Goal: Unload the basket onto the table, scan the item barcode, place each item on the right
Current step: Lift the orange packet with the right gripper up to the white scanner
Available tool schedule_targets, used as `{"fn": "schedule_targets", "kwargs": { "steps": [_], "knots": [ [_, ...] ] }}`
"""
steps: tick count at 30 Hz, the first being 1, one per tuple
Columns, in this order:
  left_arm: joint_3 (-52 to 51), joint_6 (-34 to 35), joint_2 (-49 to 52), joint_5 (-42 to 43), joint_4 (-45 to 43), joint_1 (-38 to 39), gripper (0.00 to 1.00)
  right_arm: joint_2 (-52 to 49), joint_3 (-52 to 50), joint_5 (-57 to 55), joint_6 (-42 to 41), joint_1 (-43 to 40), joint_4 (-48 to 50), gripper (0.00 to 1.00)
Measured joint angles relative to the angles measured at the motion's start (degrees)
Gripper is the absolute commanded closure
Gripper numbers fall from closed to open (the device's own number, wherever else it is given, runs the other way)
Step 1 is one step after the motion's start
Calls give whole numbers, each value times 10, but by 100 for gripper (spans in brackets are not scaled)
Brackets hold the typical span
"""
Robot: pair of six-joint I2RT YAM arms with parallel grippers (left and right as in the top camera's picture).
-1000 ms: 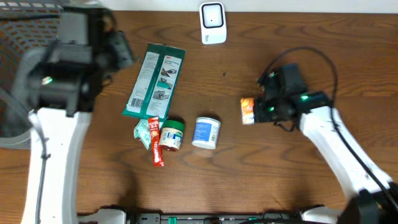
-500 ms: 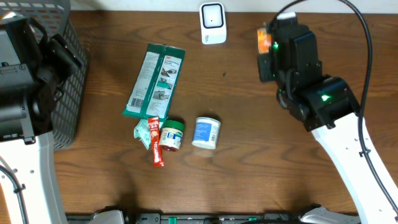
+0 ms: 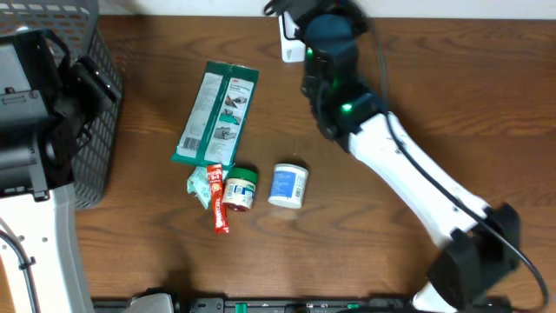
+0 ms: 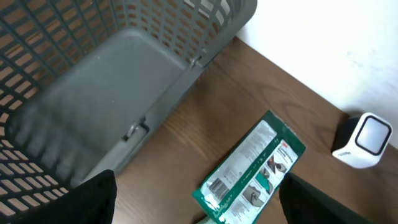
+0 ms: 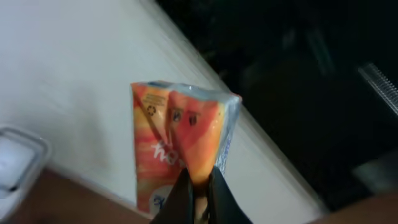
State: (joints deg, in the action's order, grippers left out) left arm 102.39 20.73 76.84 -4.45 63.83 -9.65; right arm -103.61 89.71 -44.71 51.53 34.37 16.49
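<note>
- The right gripper (image 5: 198, 186) pokes up from the bottom of the picture.
- Its two dark fingers (image 5: 182, 194) are pressed close together.
- They pinch the bottom edge of an orange pack (image 5: 180, 146).
- The pack stands up just above the fingers and leans a little.
- It has a silver edge on its right side and small black marks near its top.
- Behind the pack is a white wall (image 5: 74, 68).
- Up and to the right of the gripper it is all dark.
- Far to the left of the fingers is the corner of a white box (image 5: 15, 163).
- Under the box is a bit of brown table (image 5: 56, 200).
</note>
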Motion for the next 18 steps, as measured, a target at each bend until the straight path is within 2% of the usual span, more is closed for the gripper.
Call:
{"fn": "schedule_targets", "kwargs": {
  "steps": [1, 3, 6, 8, 11, 18],
  "knots": [
    [0, 0, 0, 0, 2, 0, 19, -14, 1, 1, 23, 0, 30, 99],
    [0, 0, 0, 0, 1, 0, 19, -67, 2, 1, 123, 0, 105, 99],
    [0, 0, 0, 0, 1, 0, 19, -123, 2, 27, 221, 0, 148, 99],
    [0, 0, 0, 0, 1, 0, 19, -160, 2, 44, 258, 0, 178, 99],
    [0, 0, 0, 0, 0, 0, 19, -230, 2, 66, 303, -3, 247, 99],
    [0, 0, 0, 0, 2, 0, 19, -335, 23, 82, 327, -24, 257, 99]
  ]
}}
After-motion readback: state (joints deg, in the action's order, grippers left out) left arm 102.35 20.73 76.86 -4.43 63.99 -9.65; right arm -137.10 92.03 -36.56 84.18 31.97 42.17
